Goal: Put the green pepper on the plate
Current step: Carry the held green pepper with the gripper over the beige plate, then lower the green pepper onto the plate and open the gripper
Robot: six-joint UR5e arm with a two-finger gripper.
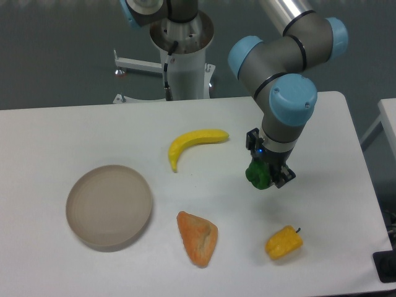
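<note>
The green pepper (257, 175) is a small glossy dark-green lump held between the fingers of my gripper (265, 176), right of the table's middle and high above the surface. The gripper is shut on it and hides part of it. The plate (109, 206), a round beige-grey dish with a raised rim, sits at the left front of the table, far to the left of the gripper and with nothing on it.
A yellow banana (193, 143) lies between plate and gripper, towards the back. An orange wedge-shaped piece (198, 238) lies at the front middle. A yellow pepper (284, 242) sits at the front right, below the gripper. The robot base (184, 59) stands behind the table.
</note>
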